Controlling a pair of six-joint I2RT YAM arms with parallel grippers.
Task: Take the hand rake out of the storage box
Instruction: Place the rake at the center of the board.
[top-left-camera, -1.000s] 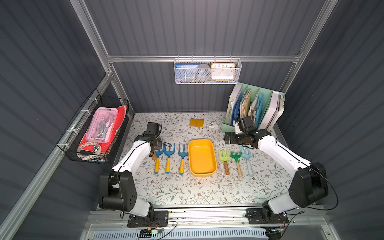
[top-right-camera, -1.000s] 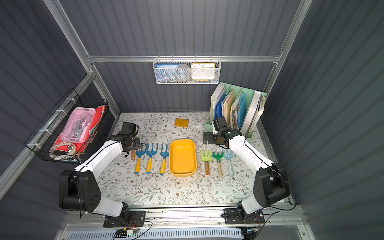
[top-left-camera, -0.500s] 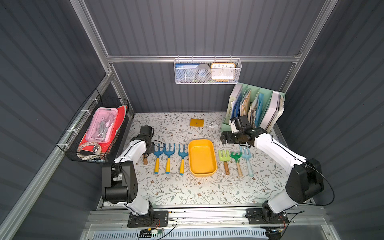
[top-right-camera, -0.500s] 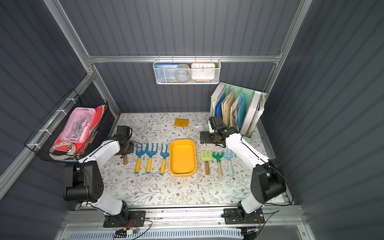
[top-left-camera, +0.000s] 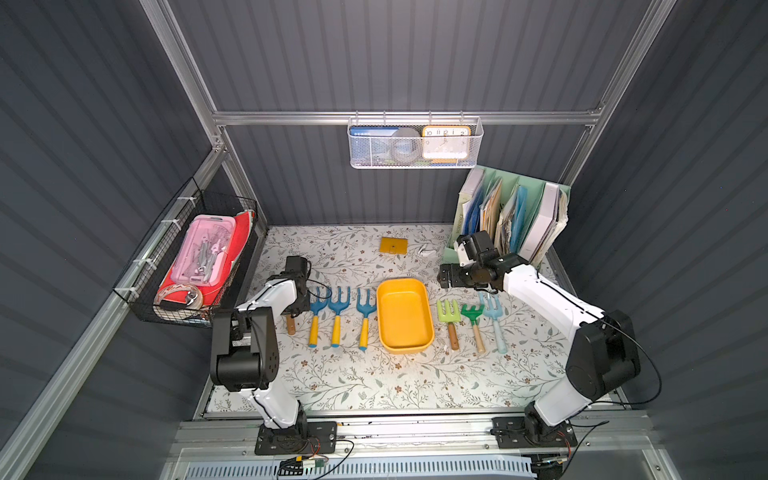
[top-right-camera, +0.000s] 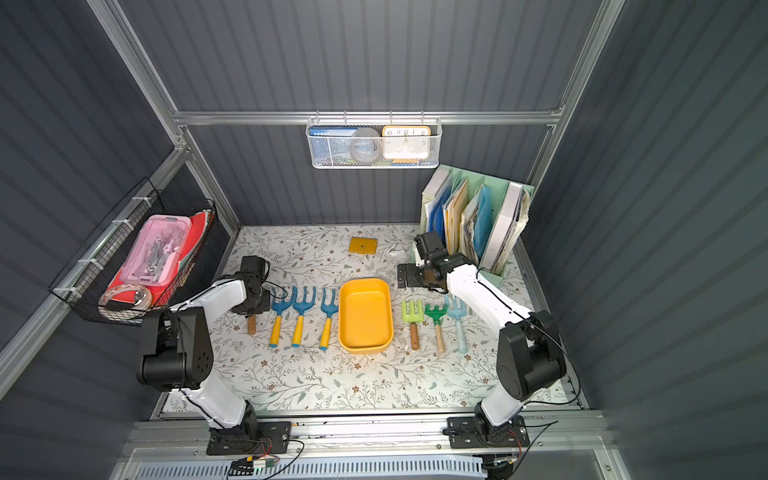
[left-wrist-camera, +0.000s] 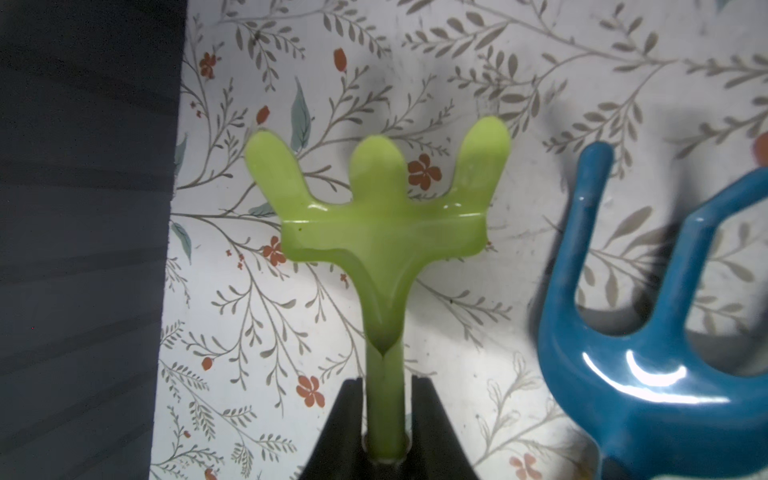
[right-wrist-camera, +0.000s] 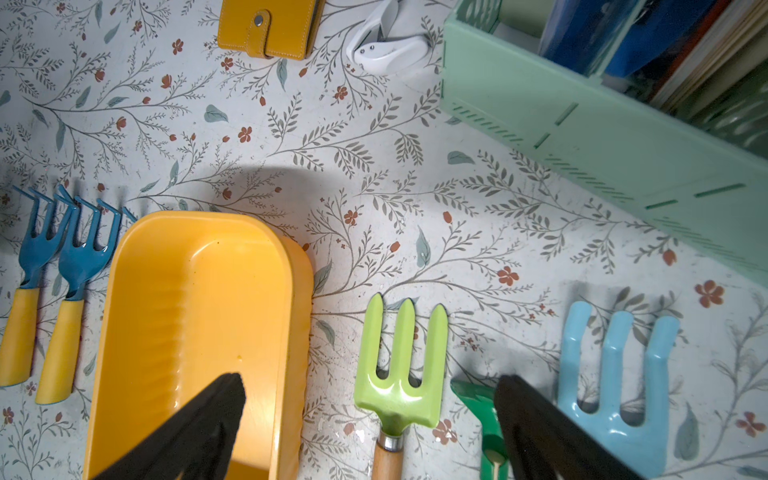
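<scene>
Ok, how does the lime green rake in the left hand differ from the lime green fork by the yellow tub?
The lime-green rake has rounded, splayed tines; the lime-green fork has pointed, parallel ones. The rake is clamped by its neck in the left hand; the fork lies free on the floral mat beside the storage box. Both are lime green and three-tined.

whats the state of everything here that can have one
storage box, empty, upright
hand rake, outside the storage box, clamped at its neck
left tool, shut on hand rake
right tool, open, holding nothing
mustard wallet, snapped shut
</scene>
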